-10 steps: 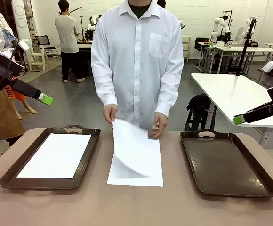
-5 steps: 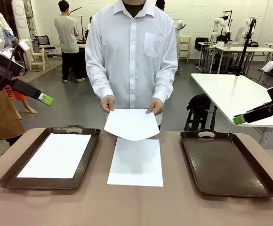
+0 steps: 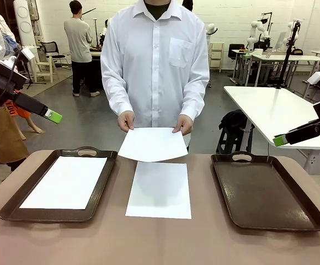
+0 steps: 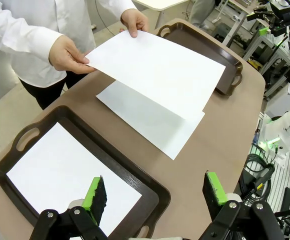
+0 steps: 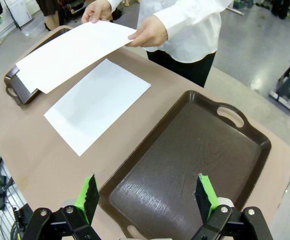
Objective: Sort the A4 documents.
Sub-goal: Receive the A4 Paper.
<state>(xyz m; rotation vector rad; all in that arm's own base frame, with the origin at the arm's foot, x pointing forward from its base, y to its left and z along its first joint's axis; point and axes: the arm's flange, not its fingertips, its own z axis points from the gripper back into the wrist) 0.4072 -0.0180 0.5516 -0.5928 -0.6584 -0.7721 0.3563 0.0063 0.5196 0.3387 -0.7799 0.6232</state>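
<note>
One A4 document [image 3: 66, 182] lies in your left tray [image 3: 102, 190]; a second sheet [image 3: 160, 190] waits mid-tabletop [image 3: 160, 243], and a third sheet [image 3: 152, 144] hangs above it in the person's hands [image 3: 126, 120]. The right tray [image 3: 265, 193] is bare. Both arms' jaws stand released, clear at either side.

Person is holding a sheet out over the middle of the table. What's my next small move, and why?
Probably ease the open right gripper toward the held sheet, at its near edge. The person offers it in both hands, the right tray lies bare, and the left tray already holds a white sheet.
</note>
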